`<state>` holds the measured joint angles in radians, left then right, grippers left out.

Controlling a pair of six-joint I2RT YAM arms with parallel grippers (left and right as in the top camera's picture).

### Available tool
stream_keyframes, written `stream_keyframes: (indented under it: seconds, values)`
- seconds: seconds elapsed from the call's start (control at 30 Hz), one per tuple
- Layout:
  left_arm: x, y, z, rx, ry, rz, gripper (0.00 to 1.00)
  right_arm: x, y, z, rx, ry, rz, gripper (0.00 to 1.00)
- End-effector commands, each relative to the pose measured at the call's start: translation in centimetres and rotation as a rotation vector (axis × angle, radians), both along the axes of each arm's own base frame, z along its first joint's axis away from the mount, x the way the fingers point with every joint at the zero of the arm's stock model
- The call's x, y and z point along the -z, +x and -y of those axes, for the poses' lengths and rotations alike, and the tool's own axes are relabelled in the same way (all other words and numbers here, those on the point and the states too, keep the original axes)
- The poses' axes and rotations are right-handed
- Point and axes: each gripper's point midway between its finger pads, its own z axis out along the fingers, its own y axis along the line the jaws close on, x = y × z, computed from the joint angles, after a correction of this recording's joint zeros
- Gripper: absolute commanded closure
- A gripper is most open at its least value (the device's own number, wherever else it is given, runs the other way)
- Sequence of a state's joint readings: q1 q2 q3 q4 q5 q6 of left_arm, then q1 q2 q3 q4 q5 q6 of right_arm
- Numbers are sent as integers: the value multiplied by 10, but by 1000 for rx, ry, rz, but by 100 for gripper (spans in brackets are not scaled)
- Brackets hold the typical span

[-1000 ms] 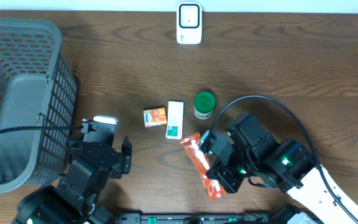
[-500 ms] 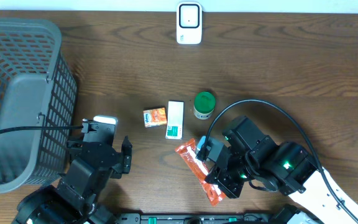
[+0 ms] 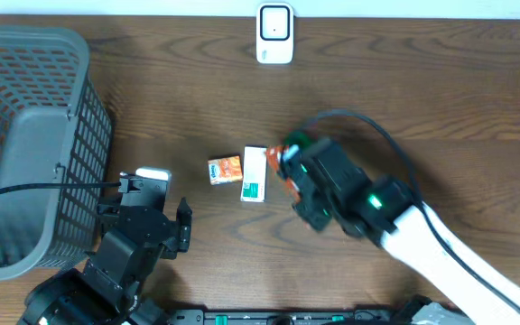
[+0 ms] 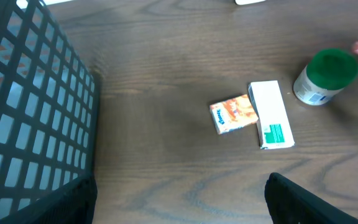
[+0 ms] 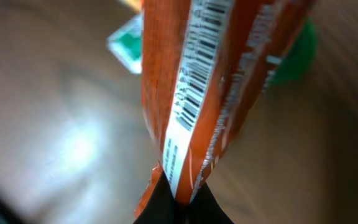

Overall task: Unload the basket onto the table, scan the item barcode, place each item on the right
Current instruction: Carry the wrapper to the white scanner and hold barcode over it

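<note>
1. The right pincer [image 5: 175,208] was shut tight on one end of a long orange foil snack packet [image 5: 191,99], held up off the dark wooden surface [image 3: 441,99].
2. The packet's long axis ran straight out from the pincer's tips. A white seam strip ran its full length, and the printed barcode [image 5: 199,65] lay lengthwise on that strip, facing the right wrist camera (the far end was blurred).
3. From above, the packet was almost wholly hidden under the right arm, which hung over the middle of the surface, above a small jar with a green lid [image 4: 326,76].
4. A white, boxy barcode scanner [image 3: 274,34] stood at the far edge of the surface, ahead of the right pincer and slightly to the robot's left, well apart from it. The right arm was clearly the nearer of the two.
5. The coming move probably depended on carrying the packet forward and turning the barcode strip towards the scanner. Which way the strip faced relative to the scanner could not be told from above.
6. The left pincer [image 4: 179,186] stood wide open and empty beside a grey plastic mesh basket [image 3: 25,135]. Ahead of it lay a small orange tissue pack [image 4: 233,114] touching a white-and-green carton [image 4: 271,114].
</note>
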<state>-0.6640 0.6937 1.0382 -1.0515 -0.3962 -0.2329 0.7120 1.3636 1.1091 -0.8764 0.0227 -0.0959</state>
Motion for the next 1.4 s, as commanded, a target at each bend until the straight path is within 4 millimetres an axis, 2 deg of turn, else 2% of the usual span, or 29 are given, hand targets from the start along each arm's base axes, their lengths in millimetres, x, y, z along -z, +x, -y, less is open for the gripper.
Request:
stream_keyframes:
  seconds: [0.0,0.07,0.1,0.17,0.2,0.23,0.33,0.37,0.43,0.47,0.57,0.63,0.77,0.83,0.9,0.93,0.97,1.07,1.17,1.37]
  values:
    - [2,0,-2,-10,10,0,15,-25,57,-3,46,-43,106,99]
    - [2,0,-2,-11,10,1,15,-70,106,-12,48,-6,212,99]
    - [2,0,-2,-10,10,0,15,-82,119,-12,44,-1,245,99]
    - [2,0,-2,-11,10,1,15,-102,147,-9,26,-13,304,99]
    - [2,0,-2,-11,10,0,15,-105,154,-7,18,-23,316,99]
    - [2,0,-2,-10,10,1,15,-107,176,3,34,-81,351,99]
    - [2,0,-2,-10,10,1,15,-94,220,31,96,-277,414,99]
    - [2,0,-2,-10,10,0,15,-82,239,39,104,-356,432,99]
    - [2,0,-2,-10,10,0,15,-66,260,45,111,-439,457,99]
    - [2,0,-2,-10,10,0,15,-53,280,50,112,-528,493,99]
    - [2,0,-2,-10,10,0,15,-43,310,57,118,-709,591,99]
    - [2,0,-2,-10,10,0,15,-44,328,56,112,-832,669,99]
    - [2,0,-2,-11,10,0,15,-47,357,41,76,-1004,815,99]
    - [2,0,-2,-10,10,1,15,-45,365,37,48,-1061,851,99]
    - [2,0,-2,-10,10,0,15,-29,373,32,-24,-1146,857,99]
    - [2,0,-2,-11,10,1,15,-12,377,30,-68,-1192,845,99]
    - [2,0,-2,-10,10,1,15,-7,378,30,-74,-1201,843,99]
    - [2,0,-2,-10,10,0,15,36,379,32,-155,-1290,773,99]
    - [2,0,-2,-10,10,0,15,54,379,32,-179,-1301,752,99]
    - [2,0,-2,-10,10,0,15,57,377,29,-188,-1307,746,99]
